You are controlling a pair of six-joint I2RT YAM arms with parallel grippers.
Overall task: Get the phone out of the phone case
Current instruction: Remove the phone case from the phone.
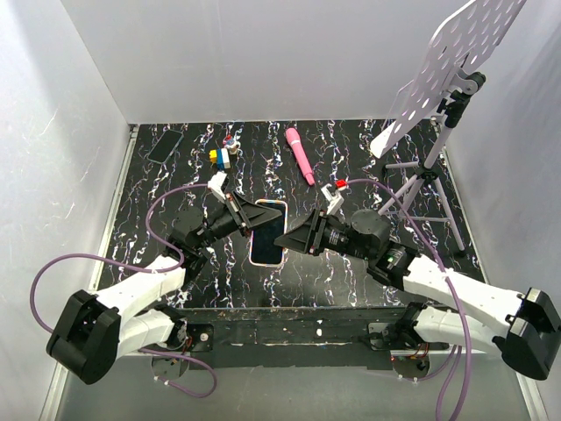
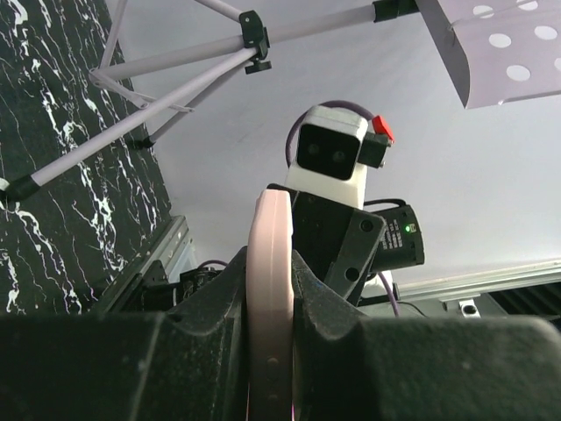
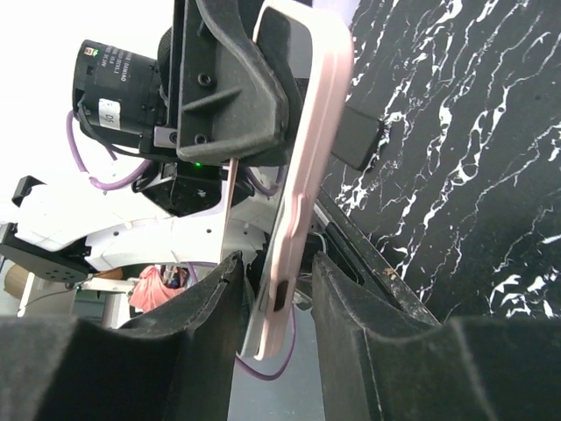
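Observation:
The phone (image 1: 267, 235), its dark screen up, sits in the pale pink phone case (image 1: 282, 230) and is held above the marbled table between both arms. My left gripper (image 1: 254, 221) is shut on the case's left edge. In the left wrist view the fingers (image 2: 206, 307) press both faces of the pink rim (image 2: 272, 237). My right gripper (image 1: 286, 239) is at the case's right edge. In the right wrist view its jaws (image 3: 276, 272) straddle the case (image 3: 311, 132), with a gap on each side.
A bare black phone (image 1: 165, 146) lies at the back left. Small coloured blocks (image 1: 224, 155) and a pink wand (image 1: 299, 155) lie at the back middle. A tripod stand (image 1: 429, 180) with a perforated plate (image 1: 456, 61) stands at the right.

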